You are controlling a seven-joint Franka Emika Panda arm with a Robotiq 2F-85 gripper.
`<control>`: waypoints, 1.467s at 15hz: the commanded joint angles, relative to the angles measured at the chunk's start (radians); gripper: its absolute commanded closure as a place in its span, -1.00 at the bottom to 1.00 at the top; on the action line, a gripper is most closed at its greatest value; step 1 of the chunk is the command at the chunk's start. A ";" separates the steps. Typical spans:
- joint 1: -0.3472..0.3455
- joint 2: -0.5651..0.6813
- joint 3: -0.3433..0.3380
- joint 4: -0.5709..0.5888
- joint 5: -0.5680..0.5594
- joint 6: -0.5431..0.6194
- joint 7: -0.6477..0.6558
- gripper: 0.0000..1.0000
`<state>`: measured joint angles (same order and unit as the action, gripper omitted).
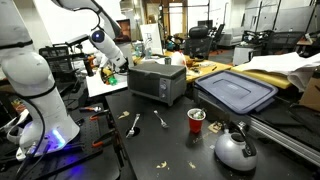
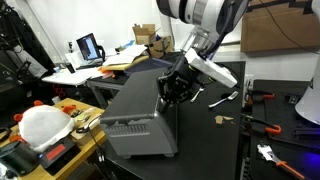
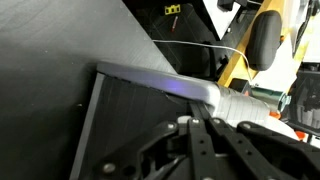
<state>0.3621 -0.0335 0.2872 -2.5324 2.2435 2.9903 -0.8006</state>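
At the left of the dark tabletop (image 1: 150, 135), your end effector (image 2: 178, 88) sits against the upper edge of the toaster oven (image 1: 158, 82). Its fingers (image 3: 200, 135) are pressed together with nothing between them. I cannot tell whether they actually touch the casing or hang just above it.

As for progress, I judge that you are at the oven but grip nothing, and its door looks shut in an exterior view. Anything on the oven itself is not yet done.

The oven is a boxy thing of brushed grey metal. In the wrist view it shows a dark ribbed panel and a rounded, shiny rim.

In front of it, two thin metal utensils (image 1: 133, 124) lie flat on the matte tabletop. Next comes a small red cup (image 1: 197, 120), standing upright. Behind it is a broad blue plastic lid (image 1: 235, 92) with a raised border. Farthest right stands a rounded, glossy steel kettle (image 1: 235, 148) with a black handle.
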 commanded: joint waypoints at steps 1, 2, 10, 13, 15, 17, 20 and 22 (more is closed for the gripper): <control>0.003 0.128 0.010 0.111 0.061 -0.027 -0.079 1.00; 0.005 0.135 0.011 0.119 0.072 -0.027 -0.092 1.00; 0.012 0.193 -0.001 0.210 0.165 -0.011 -0.214 1.00; 0.014 0.214 -0.006 0.233 0.190 -0.011 -0.256 1.00; 0.014 0.225 -0.011 0.239 0.200 -0.010 -0.279 1.00; 0.011 0.228 -0.017 0.240 0.205 -0.008 -0.301 1.00; -0.002 0.218 -0.023 0.197 0.158 -0.016 -0.331 0.36; -0.018 0.208 -0.018 0.136 0.076 -0.028 -0.309 0.06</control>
<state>0.3652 0.1082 0.2876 -2.3870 2.3933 2.9900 -1.0768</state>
